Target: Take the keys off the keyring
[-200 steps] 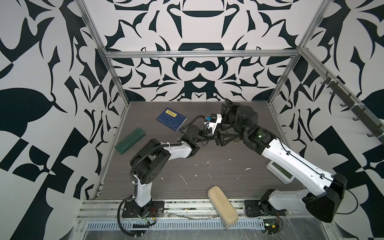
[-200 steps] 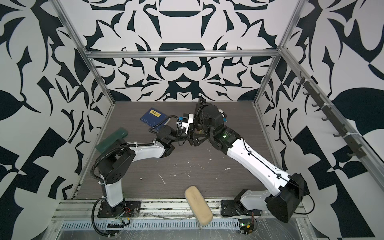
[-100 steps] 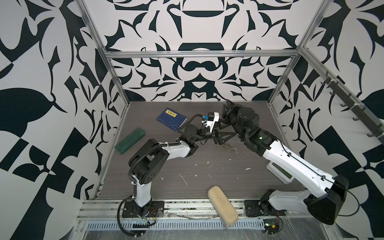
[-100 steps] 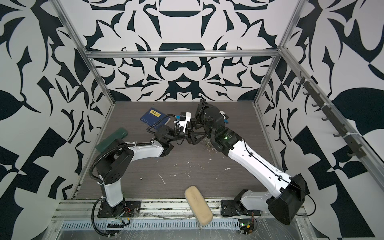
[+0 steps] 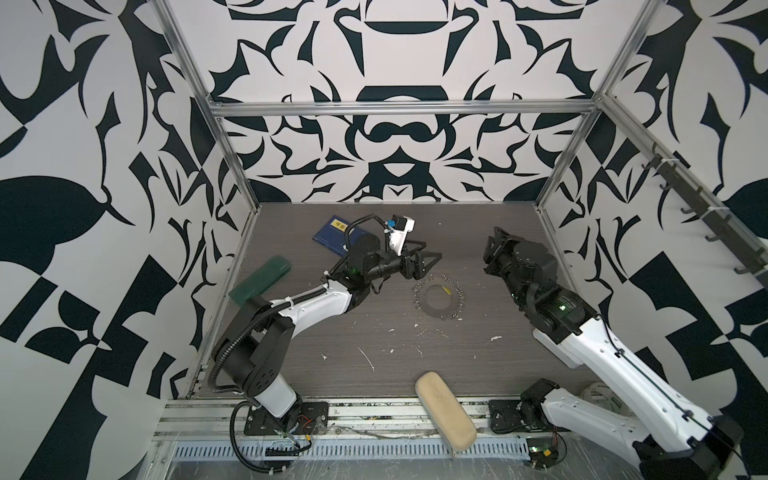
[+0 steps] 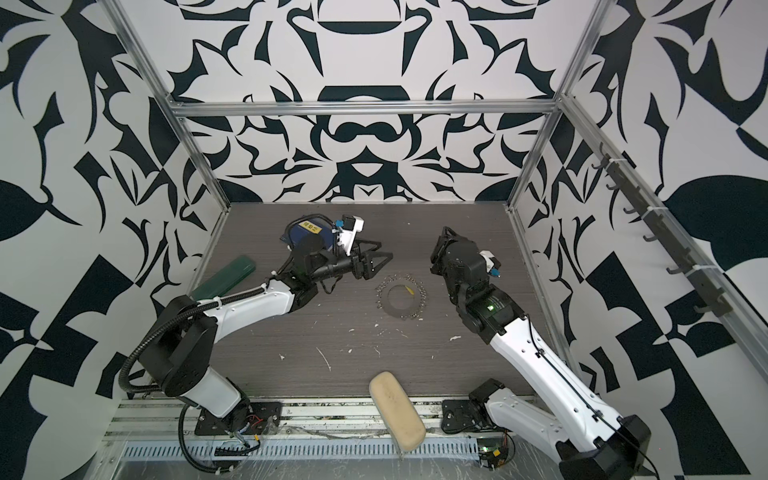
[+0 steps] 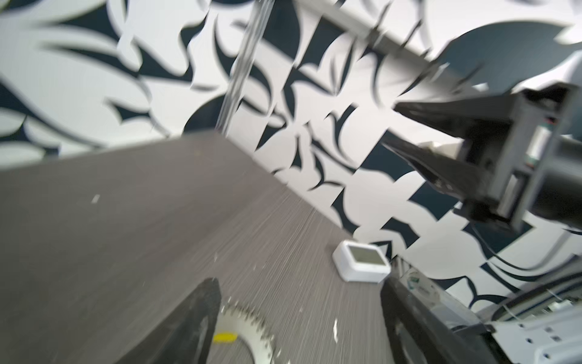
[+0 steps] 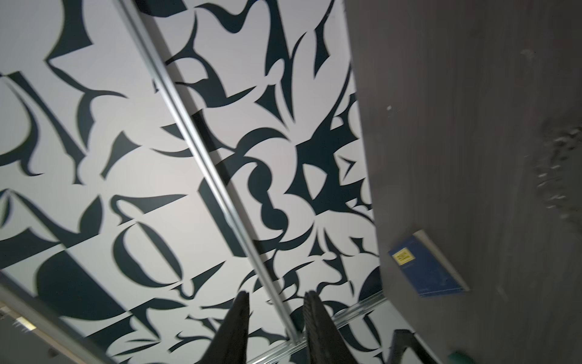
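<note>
Your left gripper stands wide open and empty. The keyring lies flat on the table, just below and ahead of that gripper's tips. A single yellow piece rests at the edge of its central hole. Your right gripper, jaws partly apart with nothing between them, hangs well clear on the keyring's far side.
</note>
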`<state>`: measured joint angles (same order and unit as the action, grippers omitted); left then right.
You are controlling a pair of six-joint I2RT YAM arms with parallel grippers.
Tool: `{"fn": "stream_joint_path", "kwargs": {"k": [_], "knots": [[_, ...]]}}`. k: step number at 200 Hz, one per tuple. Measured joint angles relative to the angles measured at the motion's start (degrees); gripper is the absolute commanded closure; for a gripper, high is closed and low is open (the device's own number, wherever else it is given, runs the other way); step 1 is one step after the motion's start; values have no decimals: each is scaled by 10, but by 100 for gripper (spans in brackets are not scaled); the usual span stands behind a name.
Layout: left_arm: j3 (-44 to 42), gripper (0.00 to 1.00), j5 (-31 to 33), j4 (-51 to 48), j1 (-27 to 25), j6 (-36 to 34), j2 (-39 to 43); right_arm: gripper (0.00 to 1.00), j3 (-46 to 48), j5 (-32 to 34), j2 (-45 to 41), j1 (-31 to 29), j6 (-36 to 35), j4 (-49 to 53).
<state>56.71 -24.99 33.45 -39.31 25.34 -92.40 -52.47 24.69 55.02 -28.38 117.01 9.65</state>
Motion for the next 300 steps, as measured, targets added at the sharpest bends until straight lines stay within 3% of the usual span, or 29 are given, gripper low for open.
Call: {"fn": "stream_joint_path", "kwargs": {"k": [69,115,139,166,243,276,300], "knots": [[81,6,35,-278,1,-38,-40,60,112,-187,111,61,-142,3],[91,3,37,-358,15,-53,-51,51,144,-279,165,82,-274,-27],[91,3,37,-378,31,-57,-51,42,106,-330,248,87,-367,-19],[90,1,37,-398,42,-57,-51,41,68,-368,307,91,-461,-5],[84,0,32,-416,50,-62,-51,35,50,-348,325,93,-626,87],[84,1,31,-420,50,-64,-53,42,48,-325,334,93,-694,110],[84,1,31,-423,50,-64,-54,51,42,-319,345,93,-731,121]]}}
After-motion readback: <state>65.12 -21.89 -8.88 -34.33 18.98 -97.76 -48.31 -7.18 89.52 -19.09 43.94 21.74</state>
